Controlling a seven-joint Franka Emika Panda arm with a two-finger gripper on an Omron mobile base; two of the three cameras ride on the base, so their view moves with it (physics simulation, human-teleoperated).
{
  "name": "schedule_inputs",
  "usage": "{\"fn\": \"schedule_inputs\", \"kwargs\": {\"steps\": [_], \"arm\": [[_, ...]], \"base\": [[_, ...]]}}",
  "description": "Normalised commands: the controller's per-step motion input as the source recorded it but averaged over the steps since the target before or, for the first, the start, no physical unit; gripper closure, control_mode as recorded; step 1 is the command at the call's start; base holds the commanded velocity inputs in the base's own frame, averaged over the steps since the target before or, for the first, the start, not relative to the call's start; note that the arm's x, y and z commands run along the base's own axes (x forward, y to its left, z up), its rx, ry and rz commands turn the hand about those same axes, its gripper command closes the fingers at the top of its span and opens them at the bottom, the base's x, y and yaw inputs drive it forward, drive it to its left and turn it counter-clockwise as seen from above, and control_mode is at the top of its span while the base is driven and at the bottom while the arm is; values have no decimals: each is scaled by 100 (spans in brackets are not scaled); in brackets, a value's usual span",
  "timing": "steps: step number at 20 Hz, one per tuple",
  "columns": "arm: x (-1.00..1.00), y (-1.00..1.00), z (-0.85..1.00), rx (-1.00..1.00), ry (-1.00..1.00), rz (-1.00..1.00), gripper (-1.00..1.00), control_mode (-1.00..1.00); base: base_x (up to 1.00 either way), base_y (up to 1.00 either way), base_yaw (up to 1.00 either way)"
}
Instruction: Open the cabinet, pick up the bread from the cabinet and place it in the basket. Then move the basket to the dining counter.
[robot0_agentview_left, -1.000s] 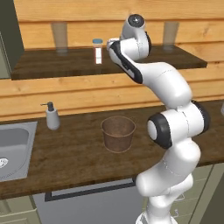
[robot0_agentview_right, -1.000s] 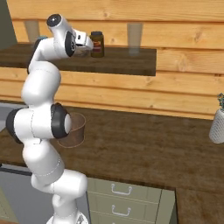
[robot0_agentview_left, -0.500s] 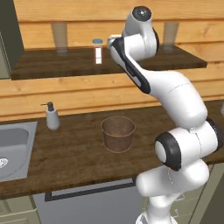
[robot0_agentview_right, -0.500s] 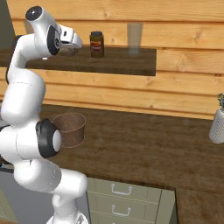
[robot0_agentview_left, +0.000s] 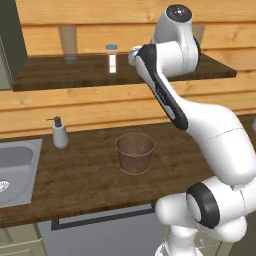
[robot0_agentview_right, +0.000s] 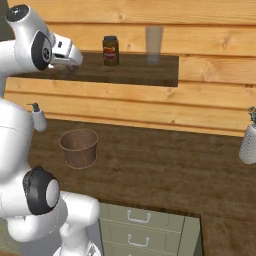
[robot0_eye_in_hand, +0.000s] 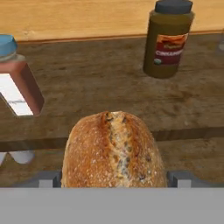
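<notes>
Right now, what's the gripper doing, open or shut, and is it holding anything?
Gripper: shut, jaws closed on either side of the bread loaf; holding it.

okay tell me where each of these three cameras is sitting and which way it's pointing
Left base view: behind the arm on its left, looking forward and down at the cabinet, basket and sink; the arm rises lower right.
Right base view: behind on its right, same cabinet, dark jar and basket; the arm rises lower left.
Hand view: on the hand, looking along the gripper closed on the bread, with the blue-capped bottle and jar behind.
Both base views share the basket, counter and cabinet.
</notes>
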Motion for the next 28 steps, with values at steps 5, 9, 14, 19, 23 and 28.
{"fn": "schedule_inputs", "kwargs": {"steps": [5, 9, 14, 19, 23, 28], "arm": [[-100, 0, -26, 2, 10, -1, 100, -100], [-100, 0, -56, 0, 7, -1, 100, -100], [-66, 0, -99, 0, 8, -1, 100, -100], [1, 1, -100, 0, 5, 0, 100, -100], [58, 9, -98, 0, 0, 0, 100, -100], [84, 26, -78, 0, 5, 0, 100, -100]], "base": [[0, 0, 0], [0, 0, 0], [0, 0, 0], [0, 0, 0], [0, 0, 0], [0, 0, 0]]}}
